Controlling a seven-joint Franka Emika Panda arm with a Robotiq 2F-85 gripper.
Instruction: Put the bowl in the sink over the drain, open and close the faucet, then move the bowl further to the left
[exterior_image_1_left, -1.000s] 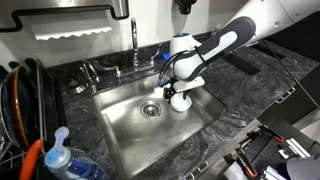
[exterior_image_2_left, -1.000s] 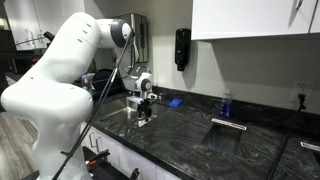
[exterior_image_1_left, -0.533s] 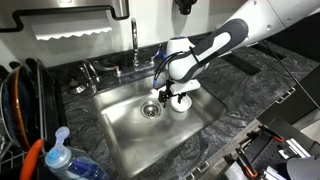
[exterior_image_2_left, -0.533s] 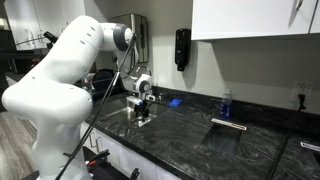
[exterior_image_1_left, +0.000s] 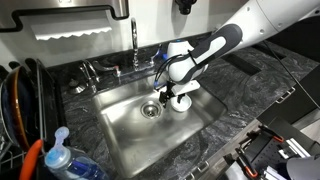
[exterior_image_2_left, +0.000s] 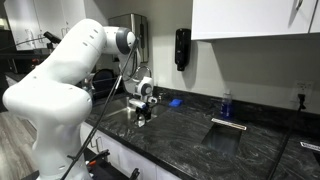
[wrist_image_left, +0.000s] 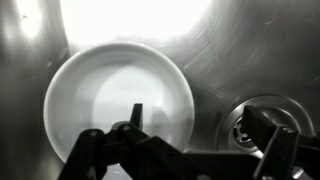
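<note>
The small white bowl (exterior_image_1_left: 181, 101) rests on the floor of the steel sink (exterior_image_1_left: 120, 135), just to the side of the round drain (exterior_image_1_left: 150, 110). My gripper (exterior_image_1_left: 170, 94) hangs open low over the bowl's drain-side edge. In the wrist view the bowl (wrist_image_left: 115, 98) fills the left and the drain (wrist_image_left: 250, 122) shows at the right. One finger of the gripper (wrist_image_left: 200, 125) stands over the bowl and the other finger over the drain, with the bowl's rim between them and nothing gripped. The chrome faucet (exterior_image_1_left: 135, 42) rises behind the sink.
Dark marbled countertop (exterior_image_1_left: 235, 95) surrounds the sink. A dish rack (exterior_image_1_left: 20, 105) and a blue-capped bottle (exterior_image_1_left: 57, 155) stand at one end. In an exterior view a blue sponge (exterior_image_2_left: 175, 102) and another bottle (exterior_image_2_left: 225, 103) sit on the counter beyond the sink (exterior_image_2_left: 118, 110).
The gripper has shifted slightly toward the drain, still open. The bowl has not moved.
</note>
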